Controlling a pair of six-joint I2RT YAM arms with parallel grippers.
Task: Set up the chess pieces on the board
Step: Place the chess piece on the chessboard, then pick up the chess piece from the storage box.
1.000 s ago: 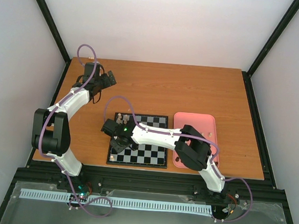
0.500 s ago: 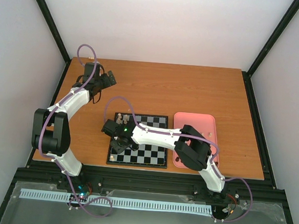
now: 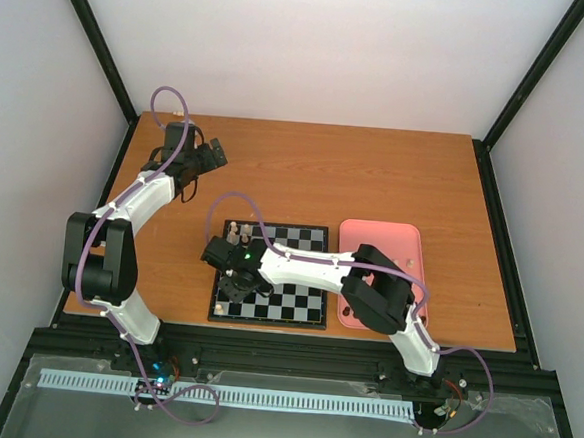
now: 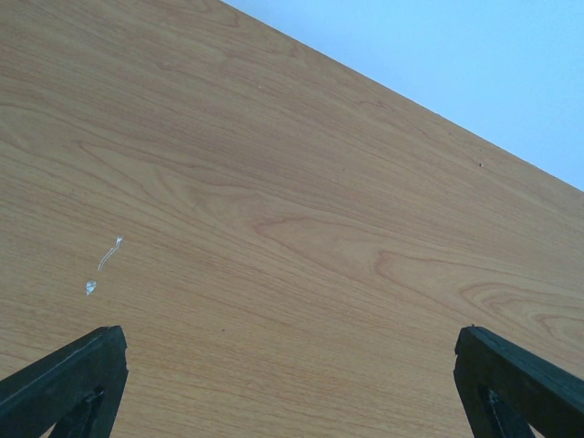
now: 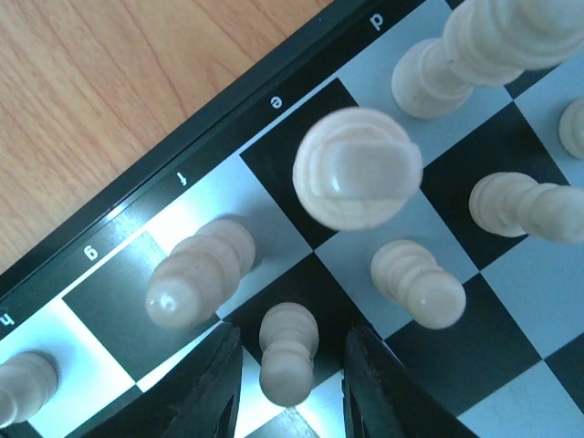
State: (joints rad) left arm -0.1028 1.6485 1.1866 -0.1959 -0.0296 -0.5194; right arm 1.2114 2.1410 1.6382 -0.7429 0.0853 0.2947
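The board point(image 3: 296, 302) lies at the table's near middle. My right gripper point(image 3: 230, 277) hangs over its left part. In the right wrist view the board point(image 5: 99, 308) fills the frame, and my right gripper point(image 5: 290, 388) is open with a cream pawn point(image 5: 288, 354) standing between its fingers point(image 5: 212, 392), a gap on each side. Around it stand a cream tall piece point(image 5: 358, 169), a bishop-like piece point(image 5: 196, 274), another pawn point(image 5: 418, 283) and further cream pieces. My left gripper point(image 3: 214, 156) is open and empty over bare wood point(image 4: 292, 228) at the far left.
A pink tray point(image 3: 381, 235) lies right of the board, partly under my right arm, with a small piece point(image 3: 401, 259) in it. Cream pieces point(image 3: 237, 231) stand at the board's far left corner. The board's black border with letters point(image 5: 187, 178) runs next to bare wood.
My right wrist has shifted slightly over the board's left part. The left arm has not moved.
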